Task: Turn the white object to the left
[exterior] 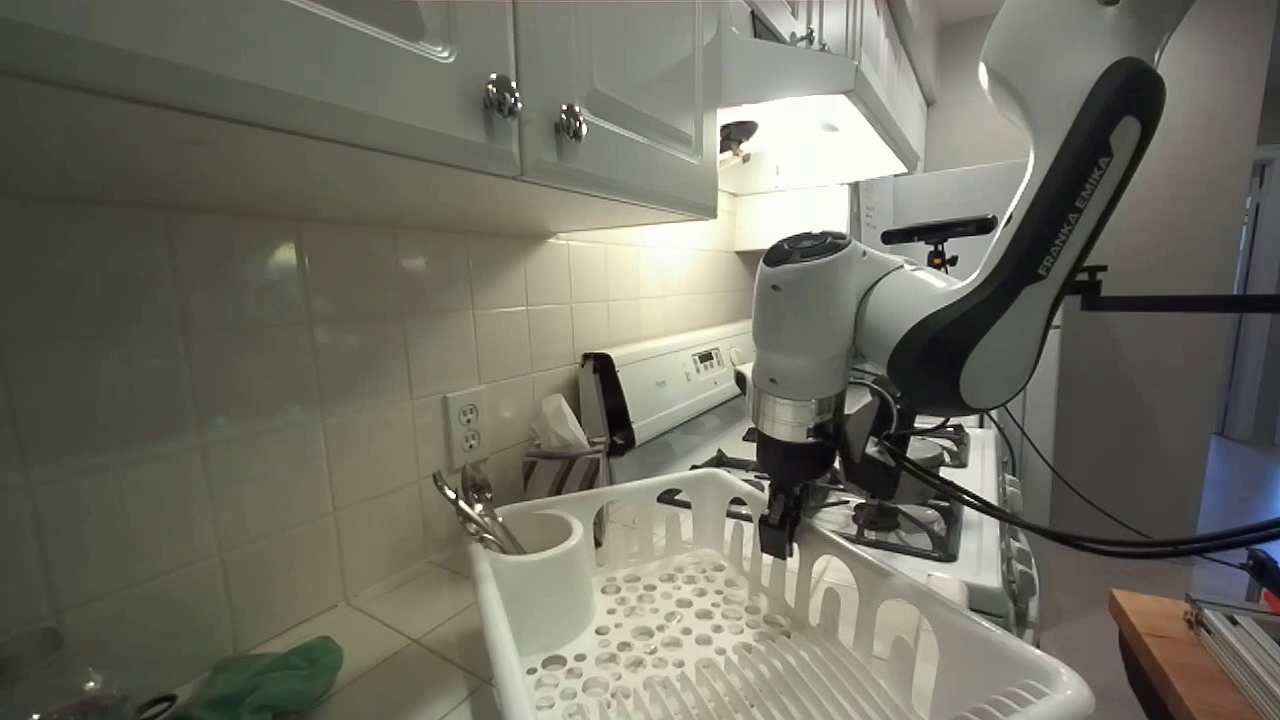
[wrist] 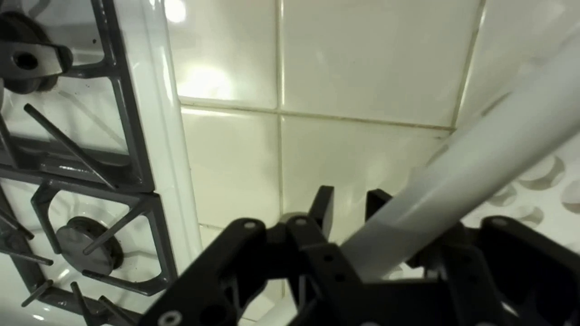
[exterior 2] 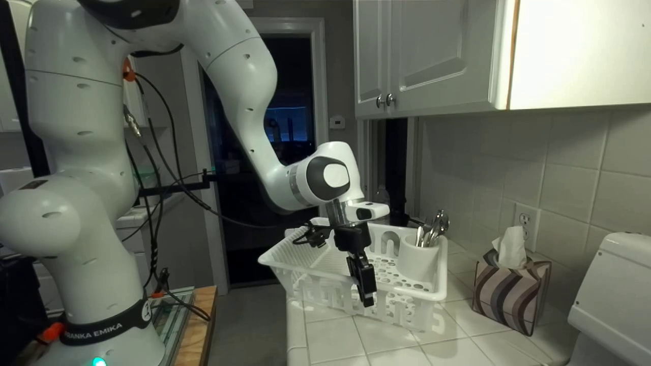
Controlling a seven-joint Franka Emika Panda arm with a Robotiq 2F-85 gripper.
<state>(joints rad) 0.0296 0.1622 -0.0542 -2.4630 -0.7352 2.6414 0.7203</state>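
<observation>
The white object is a large plastic dish-drying rack with slotted sides and plate prongs, in both exterior views (exterior: 985,640) (exterior 2: 315,273). It stands on the tiled counter. Its round utensil cup (exterior: 540,590) holds metal utensils. My gripper (exterior: 778,540) straddles the rack's rim on the stove side, pointing down; it also shows in an exterior view (exterior 2: 367,297). In the wrist view the rim (wrist: 462,181) runs diagonally between the fingers (wrist: 350,194), filling the gap near their bases. The fingers are mostly closed but opening at the rim; exact contact is partly hidden.
A stove (wrist: 158,113) with dark grates (wrist: 136,158) stands beside the counter. A striped tissue box (exterior 2: 508,292) stands near the tiled wall. A green cloth (exterior: 270,680) lies on the counter. Upper cabinets (exterior: 620,90) hang above. Cables (exterior: 1080,540) run from the wrist.
</observation>
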